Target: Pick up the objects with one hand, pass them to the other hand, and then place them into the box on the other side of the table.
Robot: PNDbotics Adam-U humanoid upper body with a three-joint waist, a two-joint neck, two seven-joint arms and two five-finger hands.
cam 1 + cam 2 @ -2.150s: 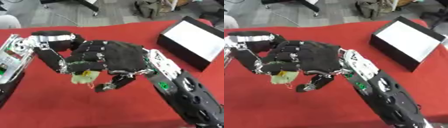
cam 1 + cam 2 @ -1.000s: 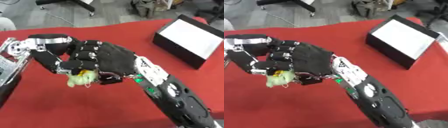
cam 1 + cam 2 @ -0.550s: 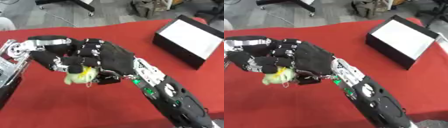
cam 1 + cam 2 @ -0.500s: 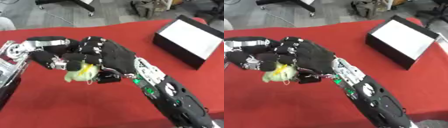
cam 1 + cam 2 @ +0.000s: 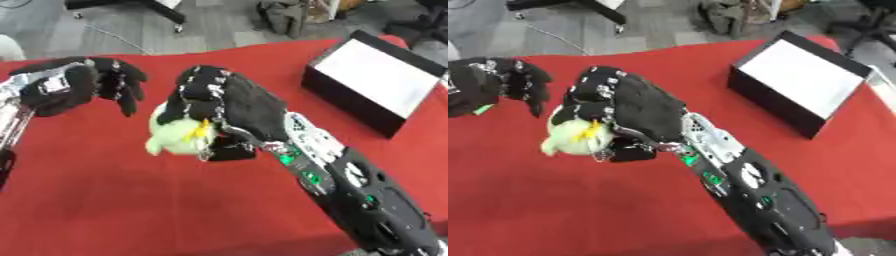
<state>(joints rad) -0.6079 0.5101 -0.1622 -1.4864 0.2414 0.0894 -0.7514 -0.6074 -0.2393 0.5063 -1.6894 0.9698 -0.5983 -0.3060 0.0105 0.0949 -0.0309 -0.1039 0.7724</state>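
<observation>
A pale yellow-green plush toy with a yellow beak-like bit is held above the red table by my right hand, whose fingers curl over its top. My left hand hangs apart from it at the left, fingers relaxed and pointing sideways, holding nothing. A black box with a white inside stands at the right far corner of the table.
Beyond the table's far edge lies grey floor with chair legs and a bag. My right forearm crosses the lower right of the table. The red cloth in front and left of the toy is bare.
The toy has passed from my left hand into my right hand. The left hand has let go and drawn back to the left; the right hand has carried the toy slightly right.
</observation>
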